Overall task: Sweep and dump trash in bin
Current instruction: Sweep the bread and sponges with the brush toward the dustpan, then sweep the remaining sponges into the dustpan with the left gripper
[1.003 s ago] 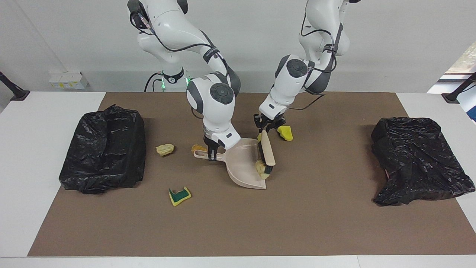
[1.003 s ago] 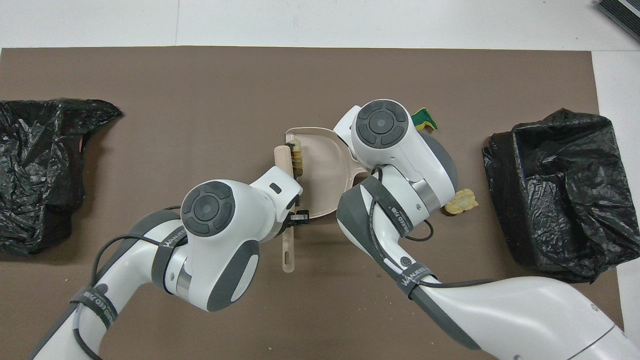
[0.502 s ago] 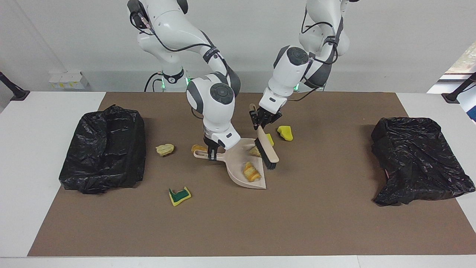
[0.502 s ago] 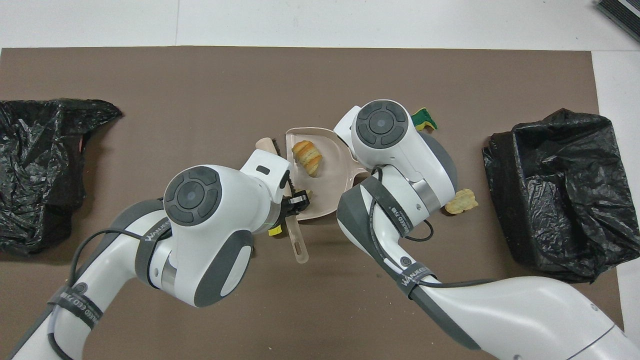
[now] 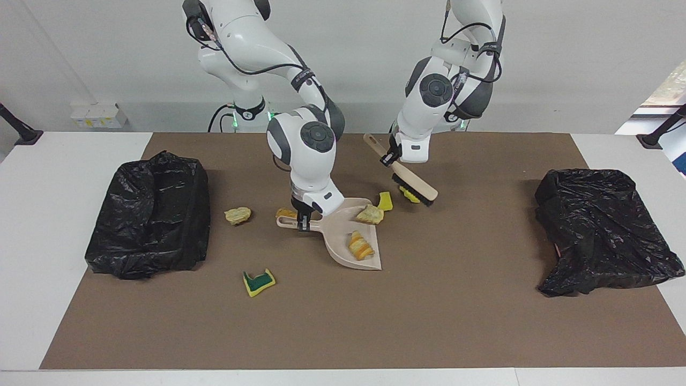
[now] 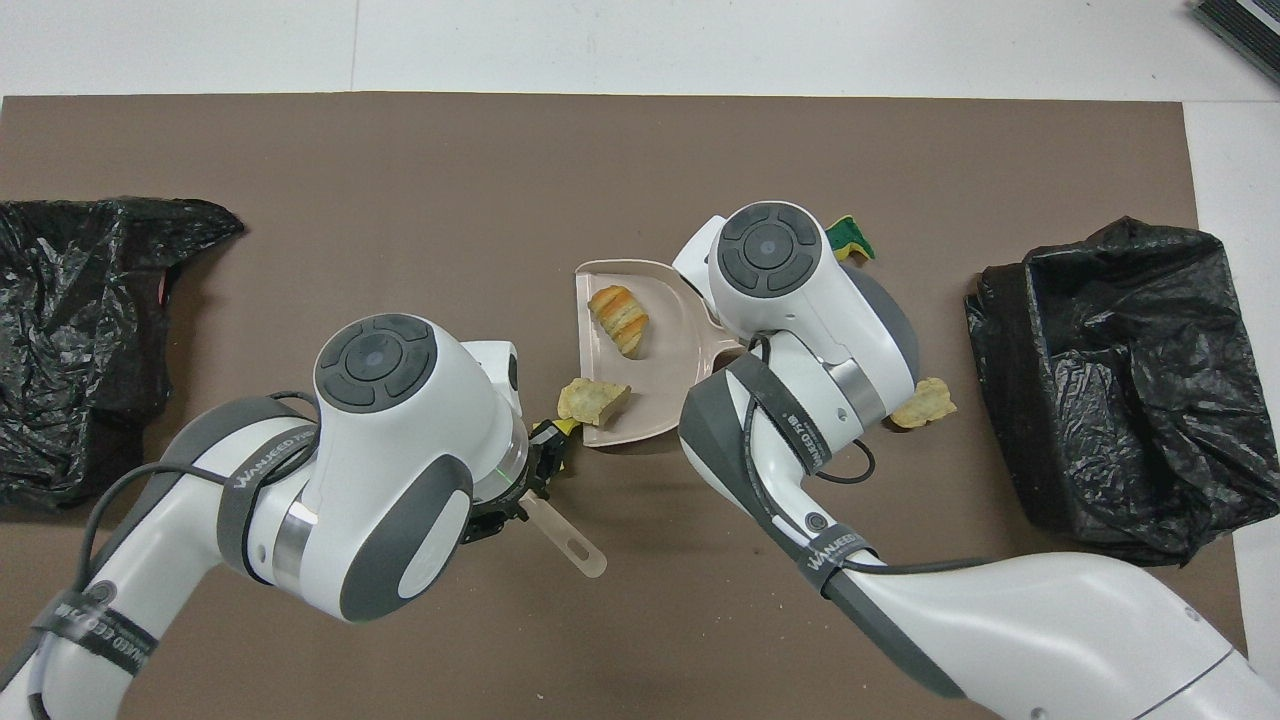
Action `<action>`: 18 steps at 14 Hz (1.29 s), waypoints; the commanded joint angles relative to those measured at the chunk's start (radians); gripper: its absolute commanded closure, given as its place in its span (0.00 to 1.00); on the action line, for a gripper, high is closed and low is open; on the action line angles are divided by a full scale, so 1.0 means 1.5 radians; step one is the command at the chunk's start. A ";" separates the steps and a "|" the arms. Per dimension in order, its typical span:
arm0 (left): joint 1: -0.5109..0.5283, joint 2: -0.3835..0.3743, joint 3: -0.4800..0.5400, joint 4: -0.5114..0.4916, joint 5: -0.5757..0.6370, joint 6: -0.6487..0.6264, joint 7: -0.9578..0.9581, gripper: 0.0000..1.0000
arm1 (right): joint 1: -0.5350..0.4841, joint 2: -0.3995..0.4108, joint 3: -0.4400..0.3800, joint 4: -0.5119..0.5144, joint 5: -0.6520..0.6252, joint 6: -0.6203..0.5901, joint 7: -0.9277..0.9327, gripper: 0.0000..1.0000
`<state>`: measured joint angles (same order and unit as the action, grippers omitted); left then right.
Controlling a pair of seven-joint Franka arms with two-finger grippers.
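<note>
My right gripper (image 5: 304, 220) is shut on the handle of the beige dustpan (image 5: 343, 241), which rests on the brown mat. An orange-brown bread lump (image 5: 360, 245) lies in the pan, and a tan lump (image 5: 370, 214) sits at its rim. My left gripper (image 5: 394, 155) is shut on the beige brush (image 5: 412, 185), held tilted over a yellow sponge chunk (image 5: 408, 194). Another yellow chunk (image 5: 385, 201) lies beside the pan. More trash lies toward the right arm's end: a tan lump (image 5: 237, 215), an orange piece (image 5: 285, 213) and a yellow-and-green sponge (image 5: 258, 281).
Two bins lined with black bags stand on the mat, one (image 5: 150, 214) at the right arm's end and one (image 5: 595, 230) at the left arm's end. From overhead, the arms cover part of the dustpan (image 6: 660, 350).
The left gripper lifted the brush out of the dustpan and swung it toward the left arm's end. The bread lump stayed in the pan. The dustpan barely shifted.
</note>
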<state>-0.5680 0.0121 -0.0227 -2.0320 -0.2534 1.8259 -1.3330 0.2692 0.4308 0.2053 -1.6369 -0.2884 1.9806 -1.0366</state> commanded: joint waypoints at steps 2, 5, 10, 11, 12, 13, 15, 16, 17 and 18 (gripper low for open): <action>-0.040 -0.132 -0.006 -0.187 0.009 0.005 -0.070 1.00 | -0.011 -0.025 0.009 -0.042 0.000 0.008 -0.051 1.00; -0.084 -0.158 -0.006 -0.269 0.002 0.090 -0.070 1.00 | -0.010 -0.033 0.009 -0.065 0.000 0.012 -0.056 1.00; -0.115 -0.103 -0.006 -0.270 -0.044 0.258 0.051 1.00 | -0.011 -0.034 0.009 -0.078 0.004 0.038 -0.049 1.00; -0.114 -0.079 -0.005 -0.250 -0.069 0.292 0.086 1.00 | -0.011 -0.033 0.009 -0.078 0.004 0.039 -0.046 1.00; -0.110 -0.060 -0.005 -0.223 -0.079 0.302 0.108 1.00 | -0.011 -0.034 0.009 -0.077 0.004 0.039 -0.042 1.00; -0.107 -0.041 -0.006 -0.192 -0.080 0.306 0.132 1.00 | -0.011 -0.033 0.009 -0.077 0.004 0.039 -0.041 1.00; -0.106 0.024 -0.006 -0.131 -0.081 0.314 0.187 1.00 | -0.011 -0.034 0.009 -0.077 0.004 0.038 -0.035 1.00; -0.105 0.039 -0.007 -0.116 -0.083 0.336 0.223 1.00 | -0.011 -0.033 0.009 -0.076 0.004 0.038 -0.033 1.00; -0.103 0.047 -0.007 -0.101 -0.084 0.350 0.263 1.00 | -0.011 -0.033 0.009 -0.075 0.004 0.037 -0.032 1.00; -0.102 0.060 -0.006 -0.085 -0.084 0.355 0.322 1.00 | -0.011 -0.033 0.009 -0.075 0.004 0.037 -0.032 1.00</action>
<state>-0.7261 0.0390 -0.0351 -2.2329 -0.3562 2.3397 -0.9853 0.2678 0.4083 0.2054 -1.7095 -0.2877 2.0215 -1.0792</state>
